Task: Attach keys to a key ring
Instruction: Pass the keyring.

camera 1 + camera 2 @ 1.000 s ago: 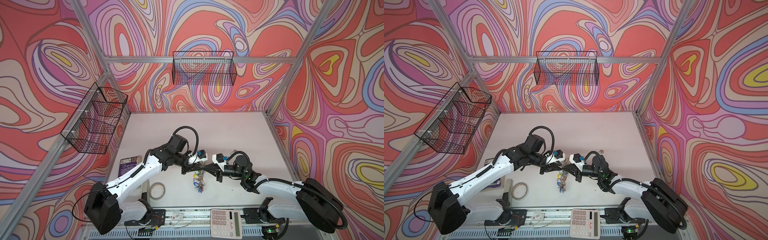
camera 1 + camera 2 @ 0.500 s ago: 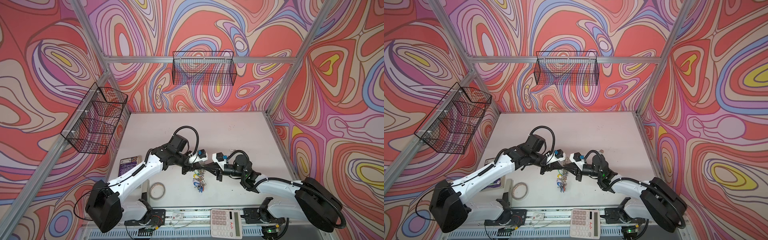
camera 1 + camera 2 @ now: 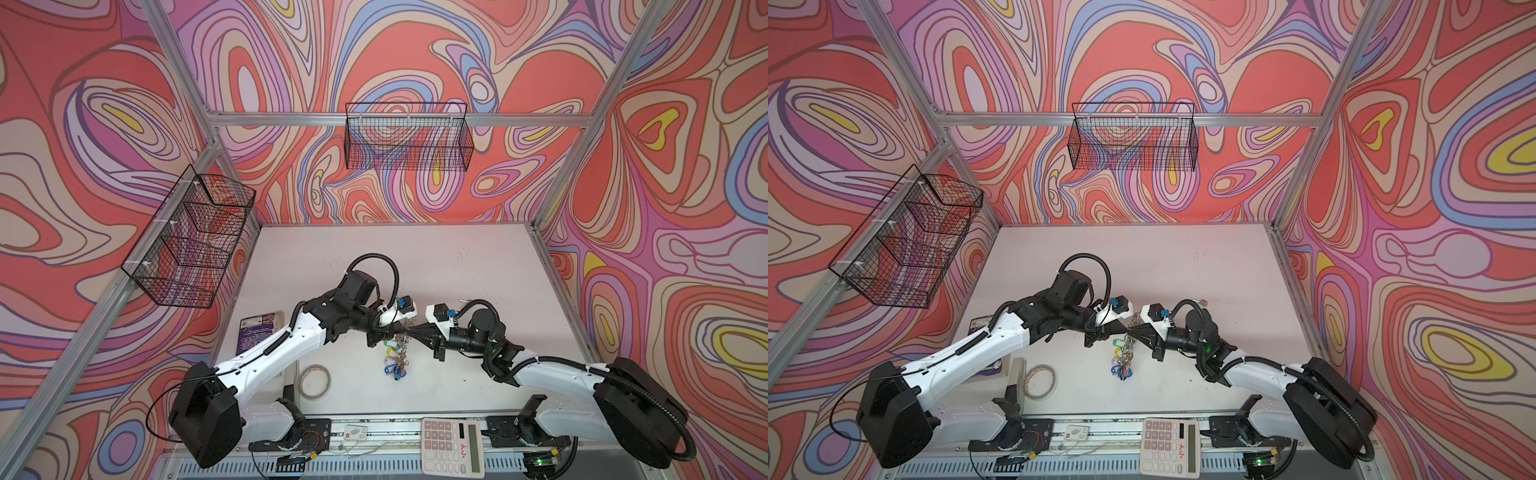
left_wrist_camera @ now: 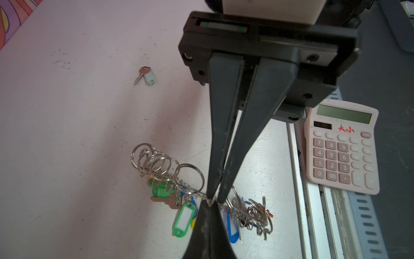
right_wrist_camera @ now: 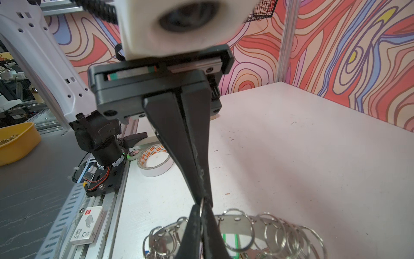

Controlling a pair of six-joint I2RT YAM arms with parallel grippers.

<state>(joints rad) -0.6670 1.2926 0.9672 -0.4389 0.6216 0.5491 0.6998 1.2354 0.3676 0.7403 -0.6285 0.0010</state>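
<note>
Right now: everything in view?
key ring: 1, silver, held between grippers
tagged keys: several, green/blue/yellow tags, on key ring
loose key: 1, pale tag, table, farther back
tape roll: 1, beige, table front
calculator: 1, pink, front rail
book: 1, purple, under left arm
wire baskets: 2, black, back and left walls
box: 1, white, front rail
bowl: 1, yellow, outside cell
table: 1, white
left gripper: black, shut on key ring
right gripper: black, shut on key ring

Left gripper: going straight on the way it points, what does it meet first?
The right gripper, tip to tip; both are shut on one small ring of the key ring.
</note>
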